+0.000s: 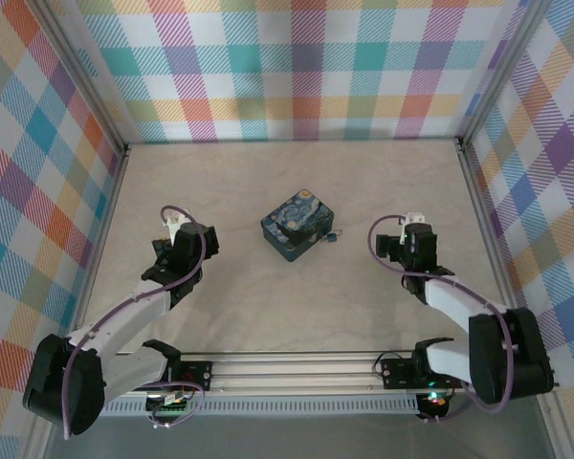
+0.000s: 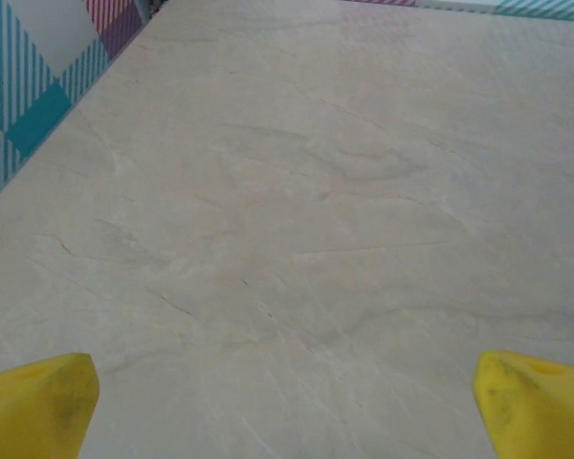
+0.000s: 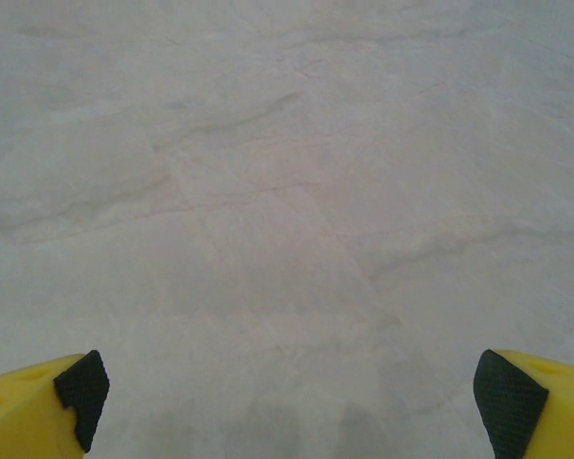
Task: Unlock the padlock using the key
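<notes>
Plaid walls [image 1: 287,67] are seen on three sides of a pale marbled table [image 1: 297,316]. Near the table's middle a box [image 1: 298,225] printed in blue and yellow is laid flat, turned at a slant to the table's edges. The padlock [image 1: 335,235], a tiny silvery thing with a blue part, is found on the table just beside the box's right side, close to its near right corner; whether it touches the box cannot be told. The key is too small to be told apart from the padlock. The left end effector [image 1: 180,226] is held to the left of the box, well apart from it, and the right end effector [image 1: 413,228] is held to the right, apart from the padlock. Both are released. In the left wrist view the left end effector [image 2: 287,411] is shown with its yellow fingers [image 2: 38,402] spread to the two lower corners, with bare table between them. In the right wrist view the right end effector [image 3: 287,402] is shown likewise, its yellow fingers [image 3: 24,411] faced with black pads [image 3: 81,392] and set wide over bare table. Nothing is grasped by either. Purple cables [image 1: 196,273] are looped along both arms, and a strip of plaid wall is caught at the upper left of the left wrist view.
</notes>
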You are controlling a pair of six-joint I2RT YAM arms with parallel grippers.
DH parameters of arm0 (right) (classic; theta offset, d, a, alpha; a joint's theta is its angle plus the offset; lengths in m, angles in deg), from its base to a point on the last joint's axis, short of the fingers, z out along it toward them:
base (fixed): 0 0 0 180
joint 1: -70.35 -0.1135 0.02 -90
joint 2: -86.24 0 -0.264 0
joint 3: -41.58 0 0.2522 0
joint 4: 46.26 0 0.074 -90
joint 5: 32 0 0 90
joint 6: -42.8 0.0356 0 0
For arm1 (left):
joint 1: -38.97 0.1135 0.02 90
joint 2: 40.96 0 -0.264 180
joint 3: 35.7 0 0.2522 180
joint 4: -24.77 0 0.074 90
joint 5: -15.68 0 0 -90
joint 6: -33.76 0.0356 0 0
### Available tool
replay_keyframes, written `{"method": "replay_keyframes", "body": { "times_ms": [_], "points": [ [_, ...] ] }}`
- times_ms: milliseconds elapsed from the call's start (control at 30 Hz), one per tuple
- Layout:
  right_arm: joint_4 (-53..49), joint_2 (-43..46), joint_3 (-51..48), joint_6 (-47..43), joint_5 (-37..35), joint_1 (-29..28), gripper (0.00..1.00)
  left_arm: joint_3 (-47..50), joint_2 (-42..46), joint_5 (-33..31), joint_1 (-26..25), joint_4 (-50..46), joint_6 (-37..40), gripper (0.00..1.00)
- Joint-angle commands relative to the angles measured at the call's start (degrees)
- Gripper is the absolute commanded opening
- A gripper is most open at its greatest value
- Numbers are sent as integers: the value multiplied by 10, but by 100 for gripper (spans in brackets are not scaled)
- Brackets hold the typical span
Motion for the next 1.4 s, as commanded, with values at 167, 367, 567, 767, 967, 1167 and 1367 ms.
{"method": "replay_keyframes", "body": {
  "times_ms": [167, 367, 567, 767, 967, 1167, 1367],
  "points": [
    [186, -67, -2, -42, 46, 13, 100, 29, -7, 63, 46, 111, 69, 100],
    [297, -136, -6, -53, 70, 23, 100, 64, -16, 101, 71, 178, 94, 100],
    [343, -145, -29, -33, 109, 49, 100, 108, -23, 138, 97, 247, 97, 100],
    [320, -178, -2, -8, 144, 80, 100, 131, -36, 164, 115, 301, 108, 100],
    [311, -176, 0, -2, 160, 90, 100, 136, -79, 194, 128, 374, 116, 100],
    [311, -176, 0, -2, 159, 90, 100, 115, -145, 248, 132, 420, 149, 100],
    [310, -175, 0, -2, 159, 90, 100, 133, -174, 273, 143, 495, 173, 100]
  ]
}}
